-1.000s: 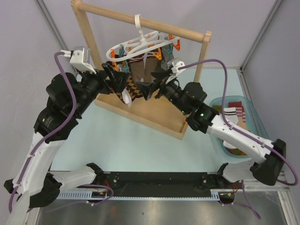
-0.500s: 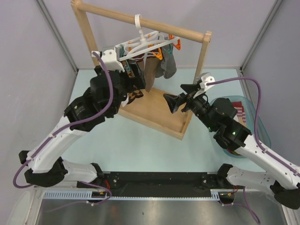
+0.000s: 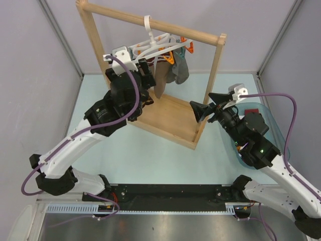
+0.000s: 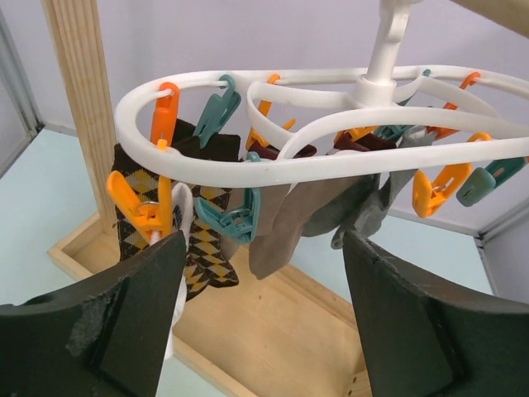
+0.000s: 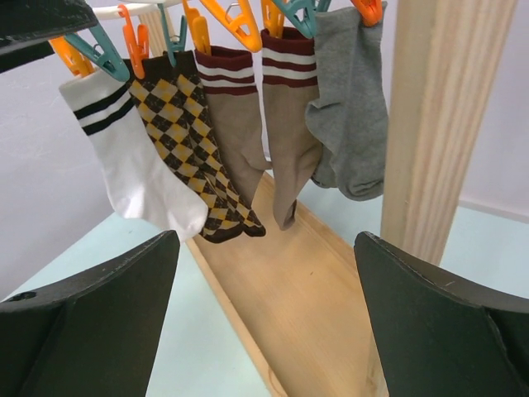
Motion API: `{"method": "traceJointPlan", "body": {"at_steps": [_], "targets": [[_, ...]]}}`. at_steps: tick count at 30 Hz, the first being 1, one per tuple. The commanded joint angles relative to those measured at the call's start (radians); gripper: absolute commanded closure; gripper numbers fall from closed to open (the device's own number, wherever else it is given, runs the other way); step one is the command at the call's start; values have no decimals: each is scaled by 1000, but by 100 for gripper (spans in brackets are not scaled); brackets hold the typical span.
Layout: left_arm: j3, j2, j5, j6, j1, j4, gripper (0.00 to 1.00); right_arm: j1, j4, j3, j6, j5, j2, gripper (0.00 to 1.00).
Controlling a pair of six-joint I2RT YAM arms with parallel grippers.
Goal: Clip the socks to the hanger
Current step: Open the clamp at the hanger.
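Observation:
The white hanger (image 3: 150,47) hangs by its hook from the wooden rack's top bar, and its looped rings show in the left wrist view (image 4: 331,161). Several socks are clipped to it: a white one with dark stripes (image 5: 132,165), a brown argyle one (image 5: 194,149), two tan ones with maroon bands (image 5: 240,124), and a grey one (image 5: 351,107). My left gripper (image 3: 143,70) is open and empty just left of the hanger, its fingers (image 4: 124,314) below the rings. My right gripper (image 3: 205,104) is open and empty, right of the socks by the rack's right post.
The tall wooden rack frame (image 3: 215,65) stands on a wooden base tray (image 3: 170,118) under the socks. Its right post (image 5: 438,124) is close beside my right gripper. A blue bin (image 3: 269,120) with a red-white sock (image 3: 252,109) sits at the right, partly hidden by my right arm.
My right gripper has pulled back to the right, away from the socks. My left gripper has shifted slightly beside the hanger's left side. The argyle sock now hangs clipped.

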Motion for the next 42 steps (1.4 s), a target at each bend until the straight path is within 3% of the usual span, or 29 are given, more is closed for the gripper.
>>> {"method": "traceJointPlan", "body": {"at_steps": [1, 19, 42], "targets": [[6, 32, -56, 52, 0, 70, 20, -32, 1, -12, 18, -34, -41, 7], [-1, 56, 33, -25, 98, 22, 25, -119, -30, -29, 53, -112, -52, 7], [-4, 57, 126, -28, 155, 36, 41, -153, -34, -44, 70, -145, -58, 8]]}}
